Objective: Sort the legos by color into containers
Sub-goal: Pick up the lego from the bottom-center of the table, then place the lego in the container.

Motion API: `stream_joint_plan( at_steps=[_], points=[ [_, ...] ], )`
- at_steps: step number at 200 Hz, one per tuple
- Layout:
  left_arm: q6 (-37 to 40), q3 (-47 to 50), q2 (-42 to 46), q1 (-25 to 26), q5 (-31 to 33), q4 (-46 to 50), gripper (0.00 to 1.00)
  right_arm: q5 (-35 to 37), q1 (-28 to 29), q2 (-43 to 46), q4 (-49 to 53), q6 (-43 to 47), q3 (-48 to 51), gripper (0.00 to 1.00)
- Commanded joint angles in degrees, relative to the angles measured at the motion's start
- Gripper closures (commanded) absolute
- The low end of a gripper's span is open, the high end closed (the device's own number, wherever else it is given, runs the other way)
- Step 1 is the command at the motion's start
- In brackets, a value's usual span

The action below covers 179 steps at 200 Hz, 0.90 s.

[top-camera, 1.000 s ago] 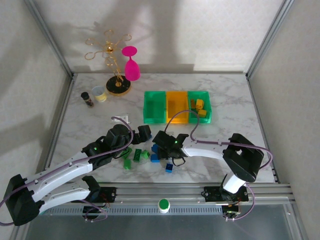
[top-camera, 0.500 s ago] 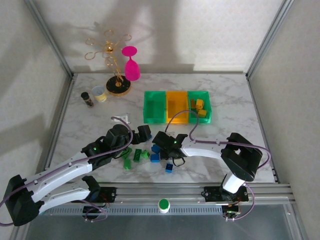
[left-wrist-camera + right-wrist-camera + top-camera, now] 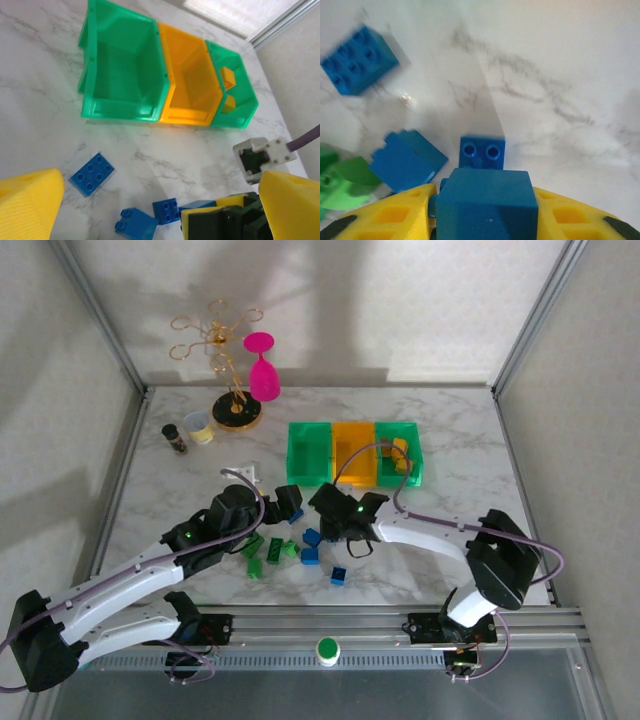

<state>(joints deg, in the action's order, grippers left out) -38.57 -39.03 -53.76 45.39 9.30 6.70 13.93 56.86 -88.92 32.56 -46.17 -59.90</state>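
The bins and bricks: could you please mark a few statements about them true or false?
1. The right gripper holds a blue brick. True.
2. The left green bin contains yellow bricks. False: they lie in the right green bin.
3. The middle bin is yellow-orange. True.
4. The left gripper is shut on a green brick. False: it is open and holds nothing.
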Motion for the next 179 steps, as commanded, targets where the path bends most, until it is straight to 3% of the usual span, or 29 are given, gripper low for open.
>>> stream_joint_plan(
  at_steps=[1, 76, 179],
  points=[
    [1.21, -3.68, -1.01, -1.08, 1.30, -0.39, 0.00, 2.65, -3.92, 2.50, 2.08, 4.03, -3.45, 0.60],
    [3.58, -11.38, -9.05, -3.01, -1.10, -3.30, 0.00, 2.46, -18.99, -6.14, -2.71, 15.08, -15.49, 0.61],
    [3.33, -12.24, -14.24, -6.76, -2.80, -6.36, 0.00, -1.88, -26.71, -27.09, -8.29, 20.23, -29.28, 0.60]
  ],
)
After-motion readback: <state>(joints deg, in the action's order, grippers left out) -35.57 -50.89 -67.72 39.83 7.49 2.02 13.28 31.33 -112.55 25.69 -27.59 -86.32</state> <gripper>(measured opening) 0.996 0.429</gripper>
